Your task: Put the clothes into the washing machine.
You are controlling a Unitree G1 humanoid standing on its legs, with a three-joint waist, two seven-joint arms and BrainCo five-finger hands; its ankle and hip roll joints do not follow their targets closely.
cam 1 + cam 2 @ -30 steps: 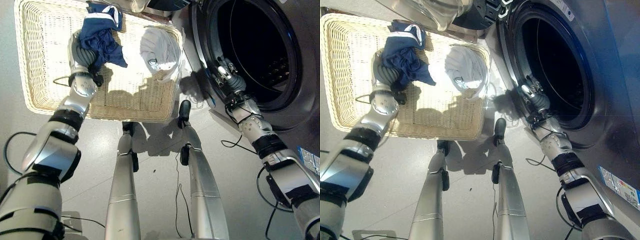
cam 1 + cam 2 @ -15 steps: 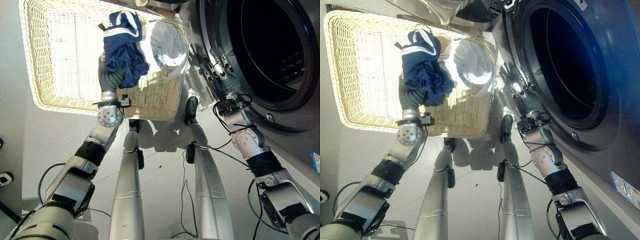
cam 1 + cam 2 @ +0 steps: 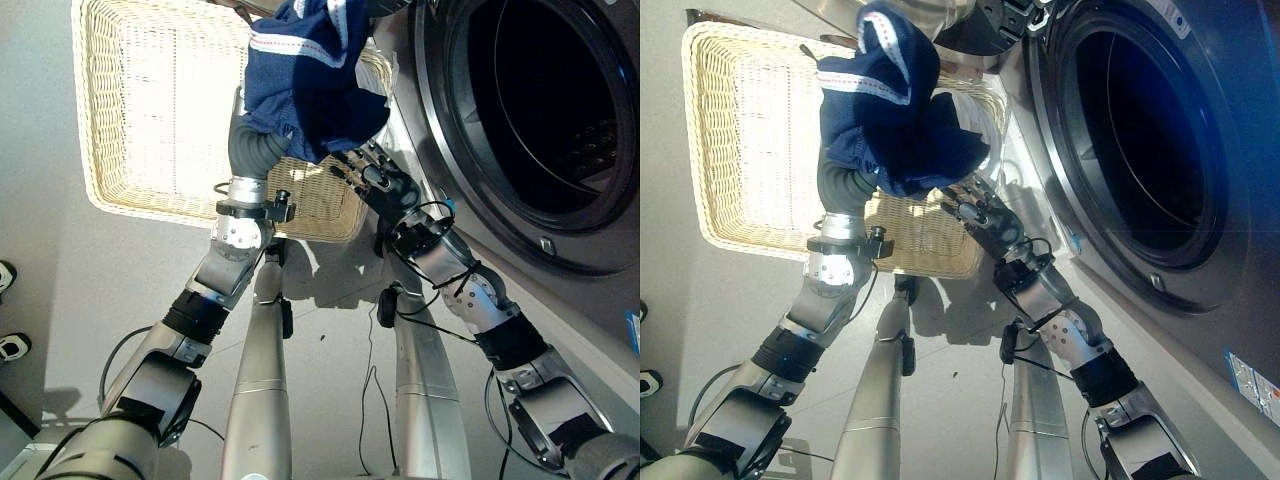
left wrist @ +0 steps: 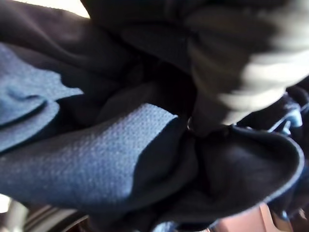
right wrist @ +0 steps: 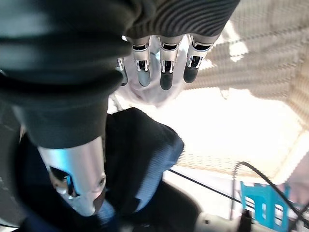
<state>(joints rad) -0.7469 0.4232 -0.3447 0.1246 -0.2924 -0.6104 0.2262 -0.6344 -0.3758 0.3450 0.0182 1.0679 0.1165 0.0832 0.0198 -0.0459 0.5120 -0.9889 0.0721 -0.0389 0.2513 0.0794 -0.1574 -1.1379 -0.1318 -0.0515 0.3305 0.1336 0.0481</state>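
Note:
A navy garment with white trim [image 3: 310, 90] hangs bunched above the right end of the wicker basket [image 3: 150, 120], close to the washing machine's round opening [image 3: 540, 100]. My left hand [image 3: 255, 150] is raised under the garment and shut on it, its fingers buried in the folds [image 4: 96, 159]. Just below the cloth's right edge, my right hand [image 3: 375, 185] is open with straight fingers [image 5: 164, 67]. It is between the basket and the machine's rim and holds nothing. Past those fingers a white garment [image 5: 145, 94] lies in the basket, mostly hidden behind the navy one.
The machine's dark rim [image 3: 440, 130] and grey front panel fill the right side. Its open glass door [image 3: 930, 10] hangs at the top, above the basket's far corner. Grey floor lies left of and below the basket.
My left hand has lifted the navy garment out of the basket, up and right toward the machine. My right hand has left the door rim and swung left under the cloth. The camera shifted.

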